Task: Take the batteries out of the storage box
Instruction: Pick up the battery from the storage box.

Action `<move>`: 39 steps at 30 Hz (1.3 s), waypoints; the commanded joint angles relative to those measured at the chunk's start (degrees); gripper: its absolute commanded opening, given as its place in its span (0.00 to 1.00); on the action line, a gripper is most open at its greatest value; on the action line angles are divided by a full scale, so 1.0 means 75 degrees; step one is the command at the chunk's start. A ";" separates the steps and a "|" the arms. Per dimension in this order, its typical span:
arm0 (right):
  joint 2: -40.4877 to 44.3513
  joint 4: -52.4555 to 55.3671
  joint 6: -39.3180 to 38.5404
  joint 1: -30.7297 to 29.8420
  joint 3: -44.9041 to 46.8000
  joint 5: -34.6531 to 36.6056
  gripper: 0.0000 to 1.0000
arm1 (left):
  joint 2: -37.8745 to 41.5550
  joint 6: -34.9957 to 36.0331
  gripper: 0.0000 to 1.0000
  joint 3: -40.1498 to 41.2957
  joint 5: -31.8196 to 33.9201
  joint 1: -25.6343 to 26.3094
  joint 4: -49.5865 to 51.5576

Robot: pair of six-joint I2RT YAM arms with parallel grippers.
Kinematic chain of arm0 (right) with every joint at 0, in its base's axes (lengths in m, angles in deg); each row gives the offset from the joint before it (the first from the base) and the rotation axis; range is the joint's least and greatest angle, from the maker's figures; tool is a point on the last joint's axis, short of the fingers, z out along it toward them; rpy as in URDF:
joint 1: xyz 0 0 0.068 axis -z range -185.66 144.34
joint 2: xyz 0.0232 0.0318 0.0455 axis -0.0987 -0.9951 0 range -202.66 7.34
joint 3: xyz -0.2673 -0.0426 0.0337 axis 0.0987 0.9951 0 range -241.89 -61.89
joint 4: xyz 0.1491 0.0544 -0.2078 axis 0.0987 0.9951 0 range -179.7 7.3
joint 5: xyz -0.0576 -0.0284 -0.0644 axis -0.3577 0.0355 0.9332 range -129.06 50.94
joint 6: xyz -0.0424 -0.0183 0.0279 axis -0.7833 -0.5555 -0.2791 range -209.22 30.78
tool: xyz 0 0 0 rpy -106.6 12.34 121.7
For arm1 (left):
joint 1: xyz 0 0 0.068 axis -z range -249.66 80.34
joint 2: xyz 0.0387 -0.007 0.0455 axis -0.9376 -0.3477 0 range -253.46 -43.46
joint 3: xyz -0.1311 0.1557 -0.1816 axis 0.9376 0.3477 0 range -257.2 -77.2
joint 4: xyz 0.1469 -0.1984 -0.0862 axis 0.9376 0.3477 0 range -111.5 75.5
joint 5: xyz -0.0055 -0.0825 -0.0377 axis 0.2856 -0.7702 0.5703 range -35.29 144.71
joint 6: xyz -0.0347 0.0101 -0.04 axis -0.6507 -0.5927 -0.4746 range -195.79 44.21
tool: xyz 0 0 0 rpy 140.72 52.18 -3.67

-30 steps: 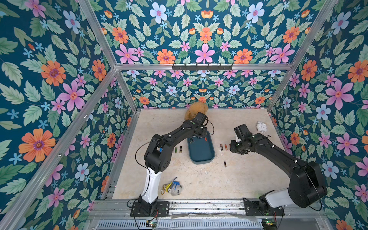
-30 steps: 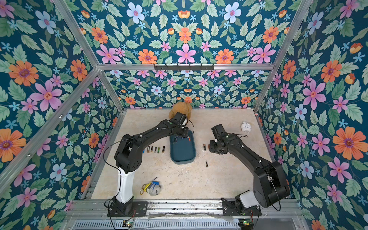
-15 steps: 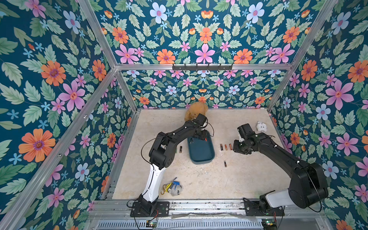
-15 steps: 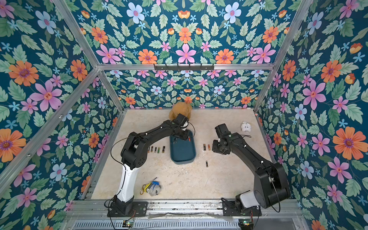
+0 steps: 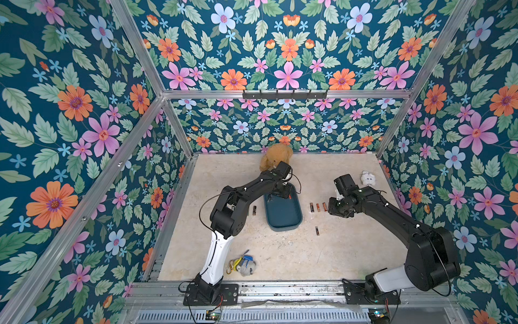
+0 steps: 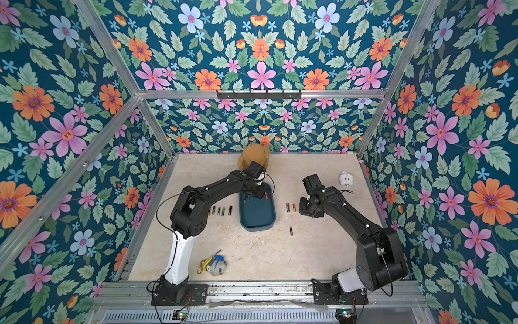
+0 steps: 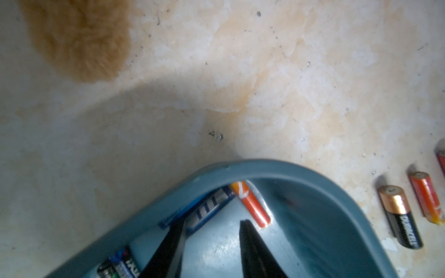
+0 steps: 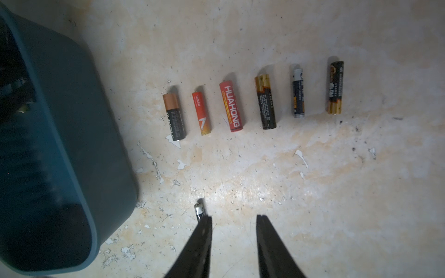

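The teal storage box [image 5: 283, 217] [image 6: 258, 217] lies mid-table. My left gripper [image 7: 212, 225] [image 5: 273, 196] is down inside its far end, open, with bare box floor between the fingers. An orange battery [image 7: 251, 205] and a blue battery [image 7: 212, 207] lie just ahead of it, and two more dark ones [image 7: 120, 264] lie by the wall. My right gripper [image 8: 234, 217] [image 5: 335, 209] hangs open over the table to the right of the box [image 8: 48, 144]. Several batteries [image 8: 230, 106] lie in a row there, and a lone black battery [image 8: 199, 210] lies beside one finger.
Another row of batteries [image 6: 221, 211] lies left of the box. A brown teddy bear [image 5: 276, 158] sits behind the box, close to my left wrist. A small white plush [image 5: 367, 178] is at the far right and a keychain bundle [image 5: 242, 265] near the front. Floral walls enclose the table.
My left gripper has shifted slightly inside the far end of the box. My right gripper has drifted a little to the right, away from the box.
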 commanded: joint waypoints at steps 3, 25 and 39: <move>0.0054 -0.0006 -0.0097 0.0019 0.0085 -0.0006 0.37 | -0.0051 0.0096 0.43 -0.0017 0.0208 0.0006 0.0219; 0.0006 -0.0032 -0.0109 0.0014 0.0038 -0.0065 0.37 | -0.0167 0.0357 0.35 -0.0086 0.0326 0.0139 0.0363; 0.0063 -0.0065 -0.0132 0.0023 0.0149 -0.0071 0.37 | -0.0603 0.0117 0.33 -0.0581 0.0403 0.0243 0.0537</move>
